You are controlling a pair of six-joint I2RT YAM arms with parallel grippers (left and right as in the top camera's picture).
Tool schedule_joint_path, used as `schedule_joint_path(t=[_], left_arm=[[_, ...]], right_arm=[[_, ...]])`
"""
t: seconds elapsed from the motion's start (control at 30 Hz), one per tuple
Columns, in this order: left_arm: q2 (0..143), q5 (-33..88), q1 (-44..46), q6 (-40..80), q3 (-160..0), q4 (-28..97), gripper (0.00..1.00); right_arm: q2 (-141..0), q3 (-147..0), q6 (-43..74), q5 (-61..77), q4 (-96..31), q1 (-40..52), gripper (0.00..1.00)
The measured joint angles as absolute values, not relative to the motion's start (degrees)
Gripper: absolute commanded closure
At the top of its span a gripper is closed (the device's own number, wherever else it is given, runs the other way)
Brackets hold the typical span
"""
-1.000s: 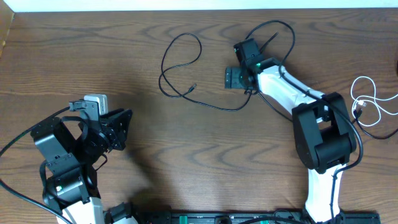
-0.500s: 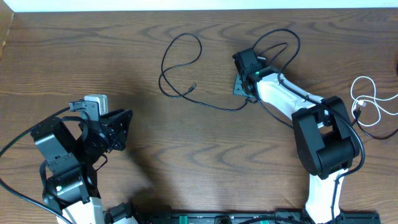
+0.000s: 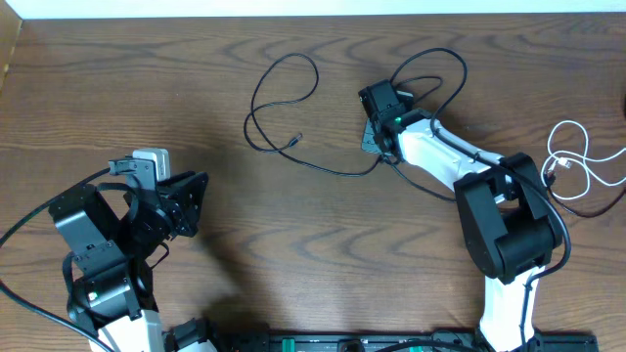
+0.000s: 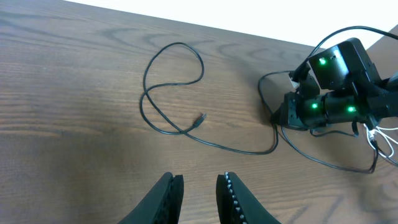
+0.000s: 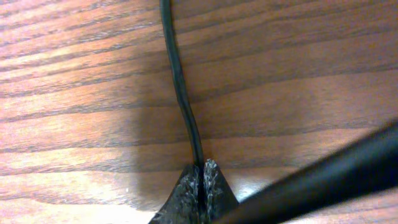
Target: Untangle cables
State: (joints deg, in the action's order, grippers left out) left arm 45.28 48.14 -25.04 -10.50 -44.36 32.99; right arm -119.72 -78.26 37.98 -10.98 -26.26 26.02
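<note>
Dark wood-grain counter [image 3: 323, 244] is shown from above, with two robot arms reaching over it. Two cables can be counted for certain: one black, one white.

The black cable [image 5: 180, 87] is pinched between the right jaws, which are closed tight on it. In the right wrist view it runs straight away from the meeting fingertips [image 5: 212, 180] across the counter. From that grip it trails off to one side in a long curve, ending in an open loop with one small plug end [image 4: 200, 117] lying flat. More black loops rise on the far side of the right jaws.

The left jaws are seen narrowly parted and holding nothing. The loop and plug lie ahead of them, well apart.

The white cable [image 3: 562, 161] is coiled loosely behind the right jaws, beyond the right arm [image 3: 440, 156]. A thin dark strand lies by it; whether that is a separate cable cannot be told.
</note>
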Motion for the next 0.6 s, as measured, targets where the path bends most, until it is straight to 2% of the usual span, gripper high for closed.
schedule_joint_path(t=[0.33,0.6], left_arm=[[45.28,48.14,-25.04,-10.50,-44.36,32.99,0.76],[45.28,48.14,-25.04,-10.52,-44.36,32.99,0.76]], right_arm=[[-119.72,-78.35,37.32,-11.40,-26.17,26.20,0.99],[-114.63,-80.62,30.06,-10.52,-28.88,26.20,0.99]])
